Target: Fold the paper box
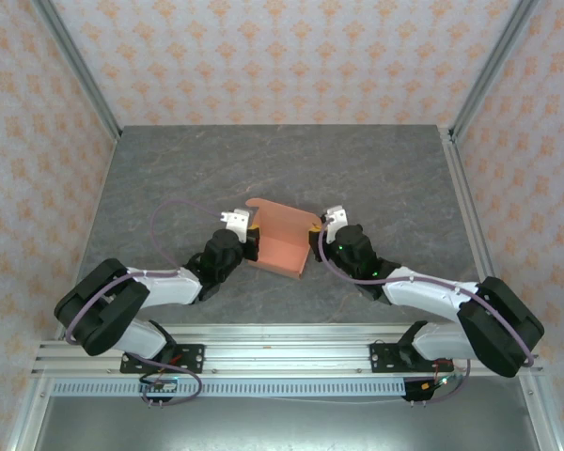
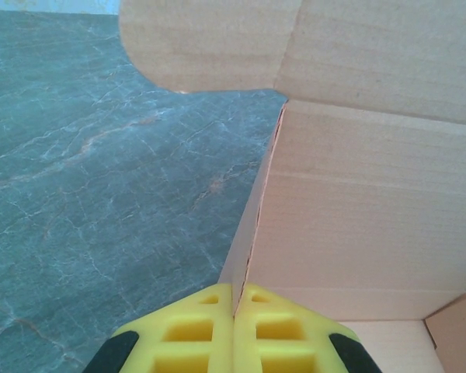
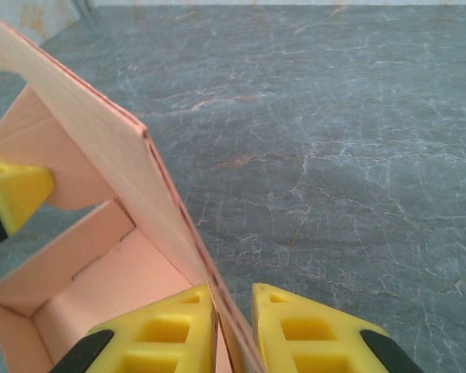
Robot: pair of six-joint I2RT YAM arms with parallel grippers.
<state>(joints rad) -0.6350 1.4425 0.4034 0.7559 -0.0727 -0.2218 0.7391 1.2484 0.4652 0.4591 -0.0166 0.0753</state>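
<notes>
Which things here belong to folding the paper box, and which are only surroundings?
For the job:
- salmon-orange thin cardboard paper box
- yellow-padded left pincer, shut on one box wall
- yellow-padded right pincer, astride the opposite wall

Only surroundings:
- grey marbled tabletop
- orange-patterned walls
- aluminium rail

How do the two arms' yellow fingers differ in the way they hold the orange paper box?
The left arm's fingers are pressed together, pinching a wall of the paper box; the right arm's fingers stand slightly apart astride a wall, with a sliver of gap showing. The left arm's fingers are at the box's left side, the right arm's fingers at its right side. Both pairs are yellow and meet an upright wall.
</notes>
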